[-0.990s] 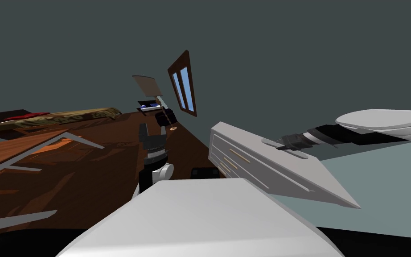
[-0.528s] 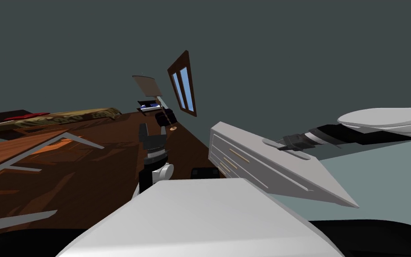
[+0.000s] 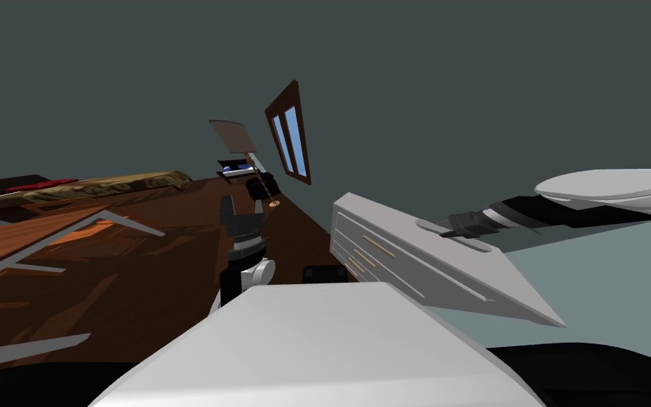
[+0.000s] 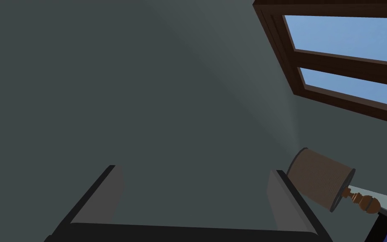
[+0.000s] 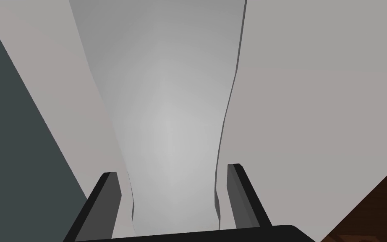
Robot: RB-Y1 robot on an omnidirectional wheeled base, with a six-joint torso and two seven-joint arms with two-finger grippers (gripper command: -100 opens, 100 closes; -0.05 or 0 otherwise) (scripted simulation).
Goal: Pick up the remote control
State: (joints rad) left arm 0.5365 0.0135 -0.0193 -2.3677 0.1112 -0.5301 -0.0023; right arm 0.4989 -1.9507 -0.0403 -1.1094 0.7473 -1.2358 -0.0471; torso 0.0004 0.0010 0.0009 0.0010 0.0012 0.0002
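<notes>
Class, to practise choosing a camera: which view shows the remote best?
The right wrist view: the remote runs long and light grey inside the open right pincer, lying on the grey dresser. The head view shows it small, partly under that pincer. The left wrist view points elsewhere.

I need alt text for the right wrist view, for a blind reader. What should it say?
The right gripper, fingers open, straddles a long, pale grey remote control, with a small gap at each side. The remote lies on a light grey cabinet top; brown floor shows past one corner.
</notes>
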